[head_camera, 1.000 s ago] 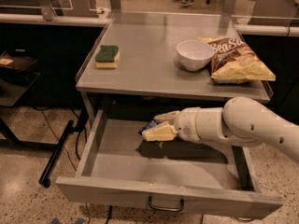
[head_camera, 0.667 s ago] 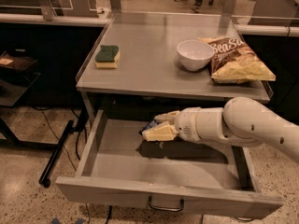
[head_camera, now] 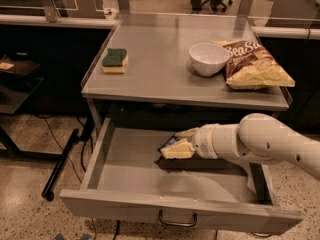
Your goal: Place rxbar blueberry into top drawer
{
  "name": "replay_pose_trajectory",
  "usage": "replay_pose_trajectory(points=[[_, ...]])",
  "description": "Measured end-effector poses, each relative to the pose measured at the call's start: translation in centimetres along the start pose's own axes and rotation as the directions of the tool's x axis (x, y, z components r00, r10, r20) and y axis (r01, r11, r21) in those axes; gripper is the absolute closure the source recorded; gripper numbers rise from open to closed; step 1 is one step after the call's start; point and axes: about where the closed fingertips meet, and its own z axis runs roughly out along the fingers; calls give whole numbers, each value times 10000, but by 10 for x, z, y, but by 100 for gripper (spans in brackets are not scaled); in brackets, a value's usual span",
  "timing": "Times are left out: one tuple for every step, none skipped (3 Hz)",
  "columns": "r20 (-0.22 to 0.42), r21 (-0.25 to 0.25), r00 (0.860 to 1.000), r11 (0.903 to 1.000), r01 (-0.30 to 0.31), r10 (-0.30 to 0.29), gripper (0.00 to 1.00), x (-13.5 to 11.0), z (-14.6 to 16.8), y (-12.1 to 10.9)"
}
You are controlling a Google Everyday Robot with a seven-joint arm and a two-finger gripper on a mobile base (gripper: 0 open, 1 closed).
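Drawer (head_camera: 107,149) is pulled fully out under the table (head_camera: 150,79), handle (head_camera: 177,220) facing the camera, so there's open access from above and from the side. Its floor looks bare apart from the gripper's shadow.

Arm (head_camera: 265,141) comes in from the right, low under the tabletop edge. That's one way into the drawer without hitting the top.

Gripper (head_camera: 170,146) sits inside the drawer, roughly mid-width and toward the back, just above the floor. It's clamped on the bar (head_camera: 168,142): only a thin dark-blue sliver shows between the 2 cream fingers. So the bar is in the grasp, over the drawer interior, not yet lying on the floor. Can't tell if its lower edge touches the bottom.

My read: transport is done and release is the step left. The next move calls for opening the jaws and retracting right and up without clipping the table edge or the drawer's right wall.

Risk: the bar sticks to a finger or gets dragged out on retract.

Sponge (head_camera: 115,60), bowl (head_camera: 209,59) and chip bag (head_camera: 255,66) sit on top, well apart from the action.
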Motion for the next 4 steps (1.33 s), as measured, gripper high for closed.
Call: replay_pose_trajectory(points=[[-11,1,10000,10000,-3,3,100,0,0,0],[-86,-100,9993,9992,-375,375,100,14,12,-2],[-42,-255,9975,9972,-710,709,100,31,31,-6],[-8,-507,9952,9940,-974,975,100,46,53,-8]])
